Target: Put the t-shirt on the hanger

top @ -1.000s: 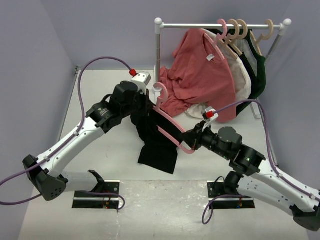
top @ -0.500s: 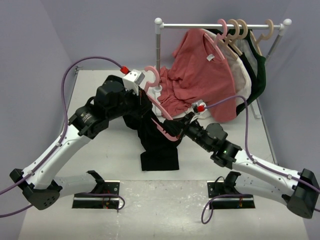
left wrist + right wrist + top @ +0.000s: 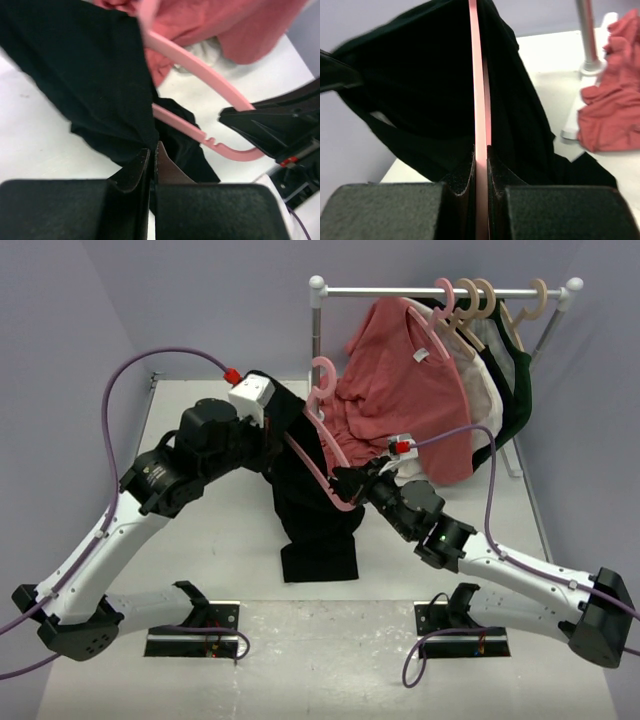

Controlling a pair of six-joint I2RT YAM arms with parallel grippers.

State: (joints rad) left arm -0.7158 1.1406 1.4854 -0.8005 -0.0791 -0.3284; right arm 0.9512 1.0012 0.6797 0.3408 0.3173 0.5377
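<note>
The black t-shirt (image 3: 316,532) hangs down to the table from my left gripper (image 3: 283,438), which is shut on a fold of the cloth (image 3: 100,75). The pink hanger (image 3: 321,361) stands tilted against the shirt, hook uppermost. Its lower arm passes behind the black cloth. My right gripper (image 3: 346,487) is shut on the hanger's end. In the right wrist view the pink bar (image 3: 479,75) runs straight up from between the fingers (image 3: 457,182), with black cloth (image 3: 415,90) on both sides. In the left wrist view the hanger (image 3: 200,74) curves round to the right gripper (image 3: 280,125).
A white clothes rack (image 3: 440,290) stands at the back right. It carries a salmon-red shirt (image 3: 405,380) on a pink hanger, beige hangers (image 3: 490,300) and a dark green garment (image 3: 520,390). The rack's post (image 3: 587,35) and the red cloth (image 3: 610,115) lie close to the right gripper.
Both arms have swung left and up. The hanger has tipped more upright, its hook now higher near the rack post, and the t-shirt has been lifted with it.
</note>
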